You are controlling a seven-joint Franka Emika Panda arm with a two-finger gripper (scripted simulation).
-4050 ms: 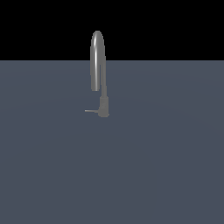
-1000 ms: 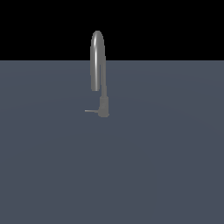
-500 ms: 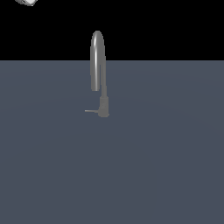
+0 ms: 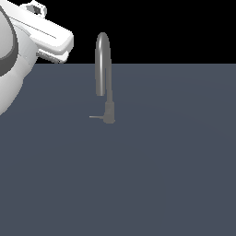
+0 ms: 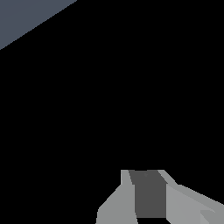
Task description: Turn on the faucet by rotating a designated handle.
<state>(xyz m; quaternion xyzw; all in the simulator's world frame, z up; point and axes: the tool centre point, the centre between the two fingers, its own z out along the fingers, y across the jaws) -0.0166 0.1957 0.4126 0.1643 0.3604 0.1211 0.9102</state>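
One faucet w/ handle well apart from gripper

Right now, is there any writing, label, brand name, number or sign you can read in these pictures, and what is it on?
None: no text, label, number or sign shows in either view.
The faucet and its handle are plain grey.
The robot arm is plain white and grey, with no marking that can be read.
The floor is plain blue-grey.
The fingers in the wrist view are bare grey.
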